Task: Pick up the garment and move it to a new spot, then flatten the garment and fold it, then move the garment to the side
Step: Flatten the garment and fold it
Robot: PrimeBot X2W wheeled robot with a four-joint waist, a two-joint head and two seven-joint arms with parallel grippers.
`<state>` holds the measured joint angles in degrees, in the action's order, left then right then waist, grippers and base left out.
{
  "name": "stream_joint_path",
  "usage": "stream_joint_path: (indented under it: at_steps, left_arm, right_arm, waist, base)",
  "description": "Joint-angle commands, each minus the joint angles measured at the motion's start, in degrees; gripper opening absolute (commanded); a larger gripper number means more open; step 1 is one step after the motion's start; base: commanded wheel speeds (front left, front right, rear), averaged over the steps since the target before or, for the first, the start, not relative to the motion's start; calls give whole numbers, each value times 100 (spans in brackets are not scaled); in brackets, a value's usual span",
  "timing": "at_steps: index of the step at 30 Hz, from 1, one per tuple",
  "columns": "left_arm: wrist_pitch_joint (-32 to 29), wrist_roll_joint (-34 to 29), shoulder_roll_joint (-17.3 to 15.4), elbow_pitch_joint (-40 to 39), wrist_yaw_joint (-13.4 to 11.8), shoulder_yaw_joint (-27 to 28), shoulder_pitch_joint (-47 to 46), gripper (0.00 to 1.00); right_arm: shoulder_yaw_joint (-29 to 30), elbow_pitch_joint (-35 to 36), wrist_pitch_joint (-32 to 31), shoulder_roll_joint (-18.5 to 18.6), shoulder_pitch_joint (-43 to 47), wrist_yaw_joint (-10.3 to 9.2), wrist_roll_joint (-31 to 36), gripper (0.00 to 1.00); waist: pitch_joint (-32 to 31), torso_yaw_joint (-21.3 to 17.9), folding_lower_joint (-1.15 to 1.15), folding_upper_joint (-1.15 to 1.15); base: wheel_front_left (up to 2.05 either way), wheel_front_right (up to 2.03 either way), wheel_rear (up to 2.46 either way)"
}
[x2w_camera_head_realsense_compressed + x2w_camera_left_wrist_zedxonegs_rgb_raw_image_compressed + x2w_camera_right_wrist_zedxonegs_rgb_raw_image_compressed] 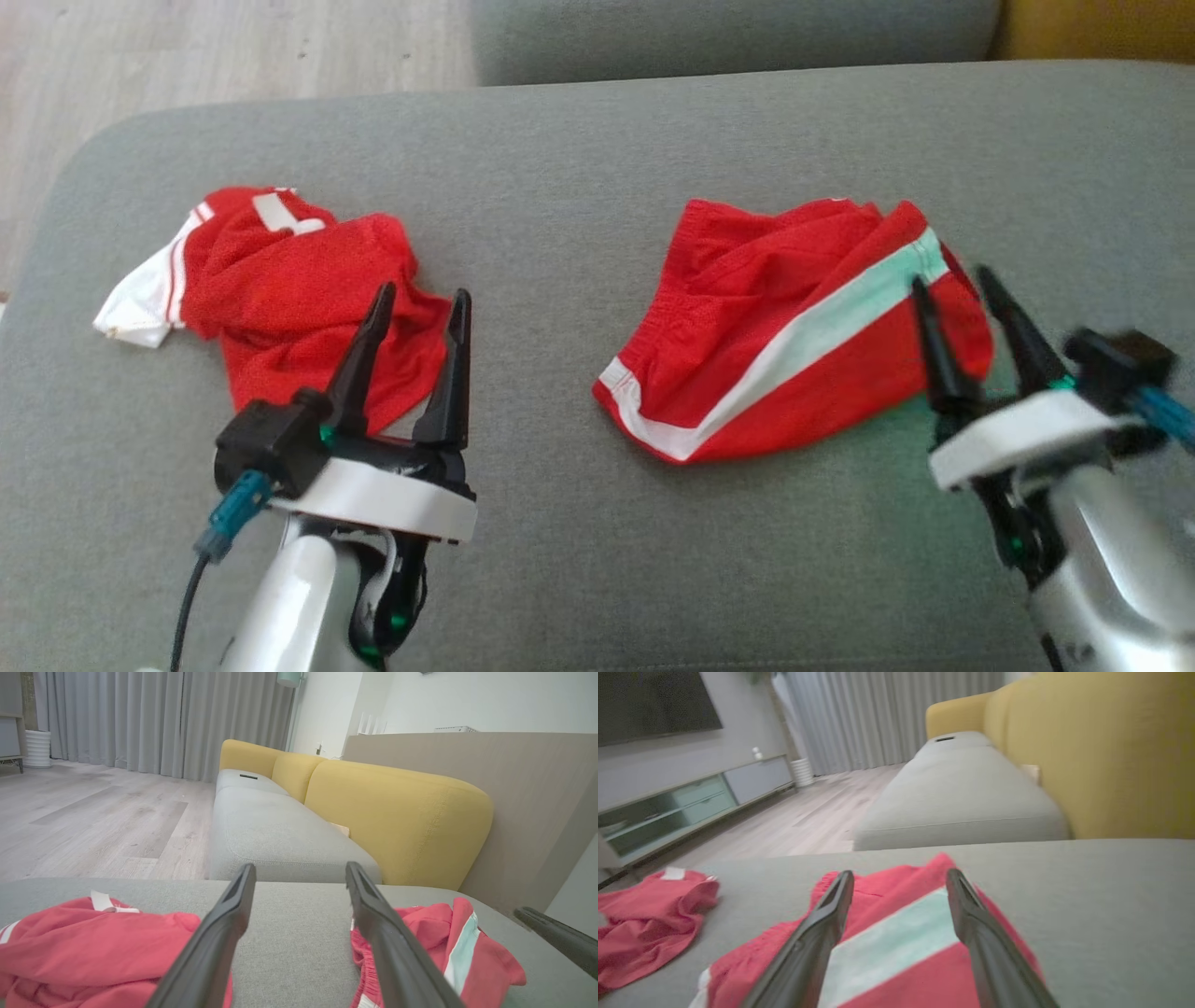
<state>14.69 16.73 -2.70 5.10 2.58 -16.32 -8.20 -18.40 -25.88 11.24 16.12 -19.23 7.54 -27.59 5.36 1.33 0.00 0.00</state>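
Right jaws, nearest of all, are spread wide and empty, tips poised over the right end of the red shorts (784, 327), which are laid loosely folded right of centre on the grey sofa cushion (560, 187). Left jaws are held open over the hem of a crumpled red shirt (299, 299). Should a tip snag the mesh, the fold could be dragged open; the shirt might be grasped by mistake.
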Motion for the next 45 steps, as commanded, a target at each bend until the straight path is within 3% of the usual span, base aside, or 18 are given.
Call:
stream_joint_path:
  at_steps: [1,6,13,20,28,45]
  left_arm:
    - [30,-23,-18,-247,5,185,-88,100]
    - [30,-9,-18,-258,45,142,-61,100]
    - [30,-11,-18,-126,116,78,-13,100]
    - [30,-33,-18,176,231,-85,-84,100]
    - [30,-127,-49,1393,471,-834,-641,100]
    - [30,230,-415,3222,490,-2014,-2143,100]
  right_arm:
    - [283,247,119,-161,174,-5,151,100]
    - [1253,419,200,-684,792,-5,605,100]
    - [1584,609,130,-1118,1171,-5,923,100]
    - [1689,821,-27,-1193,1069,-5,1015,100]
    - [1668,993,-109,-1227,1000,-5,1047,100]
    - [1601,972,-40,-1265,792,-5,1032,100]
  waist:
    - [-13,-82,0,0]
    - [2,-212,0,0]
    - [35,-305,0,0]
    - [153,-320,0,0]
    - [504,-448,0,0]
    - [909,-697,0,0]
  base:
    - [0,0,0]
    - [0,0,0]
    - [0,0,0]
    - [0,0,0]
    - [0,0,0]
    - [0,0,0]
